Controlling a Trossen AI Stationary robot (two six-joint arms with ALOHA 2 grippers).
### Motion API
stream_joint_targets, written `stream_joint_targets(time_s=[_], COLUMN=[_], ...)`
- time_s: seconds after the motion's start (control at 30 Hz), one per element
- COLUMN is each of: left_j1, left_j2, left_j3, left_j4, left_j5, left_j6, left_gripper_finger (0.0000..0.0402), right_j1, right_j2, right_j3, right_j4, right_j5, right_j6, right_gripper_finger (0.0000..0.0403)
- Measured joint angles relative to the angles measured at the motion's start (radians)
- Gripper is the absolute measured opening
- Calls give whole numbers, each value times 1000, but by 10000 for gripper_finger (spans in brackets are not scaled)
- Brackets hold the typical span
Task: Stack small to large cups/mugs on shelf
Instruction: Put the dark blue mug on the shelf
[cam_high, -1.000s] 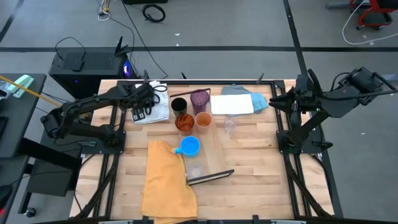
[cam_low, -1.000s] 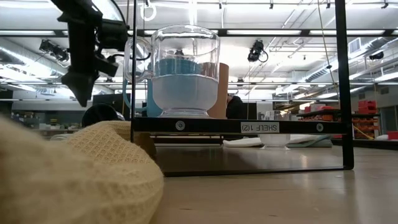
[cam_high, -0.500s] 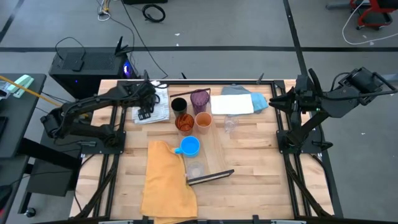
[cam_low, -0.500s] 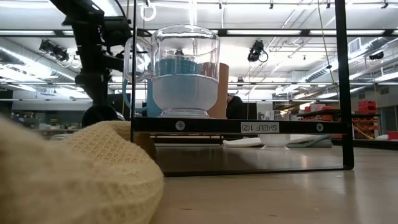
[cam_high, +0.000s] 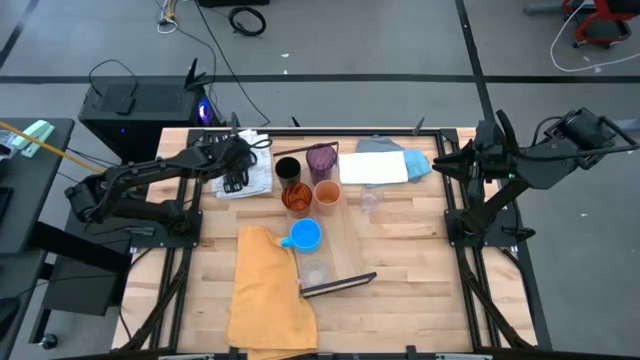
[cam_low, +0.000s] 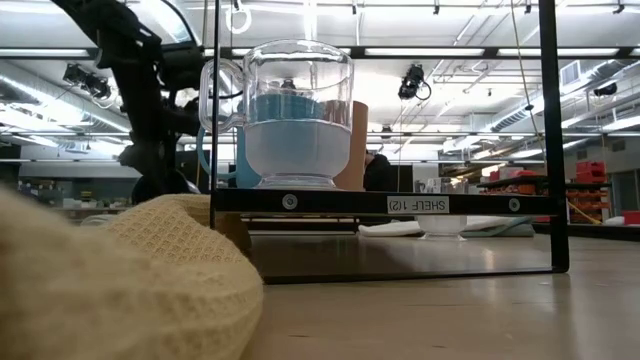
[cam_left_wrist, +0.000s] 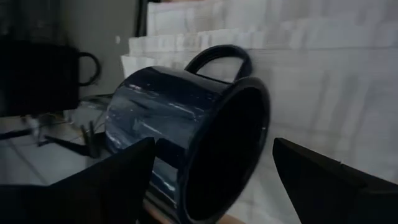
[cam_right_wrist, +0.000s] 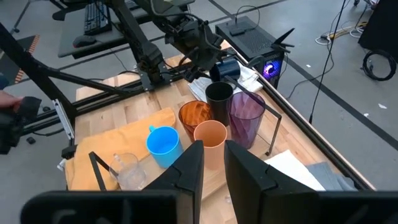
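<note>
A dark navy mug (cam_left_wrist: 174, 118) lies on its side on a folded white cloth (cam_high: 255, 178) at the table's far left, with its handle (cam_left_wrist: 217, 55) up and its mouth toward my left gripper (cam_high: 237, 176). That gripper is open, slanting down, with one finger on each side of the mug. The black cup (cam_high: 287, 168), purple tumbler (cam_high: 320, 160), orange tumbler (cam_high: 296, 198) and peach cup (cam_high: 327, 193) stand together by the shelf's (cam_high: 348, 235) far end. A blue mug (cam_high: 303, 235) and clear cups (cam_high: 316, 272) stand nearer. My right gripper (cam_right_wrist: 213, 155) waits raised at the right, its fingers a narrow gap apart and holding nothing.
A mustard-yellow cloth (cam_high: 268, 292) lies bunched at the near left. White and pale blue cloths (cam_high: 390, 166) lie at the far right. Thin dark bars (cam_low: 548, 130) rise from the shelf's ends. Bare slatted tabletop (cam_high: 410, 280) shows at the near right.
My left gripper has sunk over the white cloth toward the navy mug and has tipped further, shifting a little toward the table's middle. The right arm and the cups have kept still.
</note>
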Motion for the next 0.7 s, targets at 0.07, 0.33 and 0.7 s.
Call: stream_joint_targets(time_s=[0.07,0.33,0.7], left_j1=[0,1,68], left_j2=[0,1,0], left_j3=[-9,-11,-9], left_j4=[17,100,93], left_j5=[-36,-76,-65], left_j6=[-1,-1,-2], left_gripper_finger=[329,283,88], right_j1=[0,0,0], right_j2=[0,2,12], right_j3=[0,0,0], right_j4=[1,3,8], right_j5=[0,11,19], right_j6=[14,50,72], right_gripper_finger=[70,70,66])
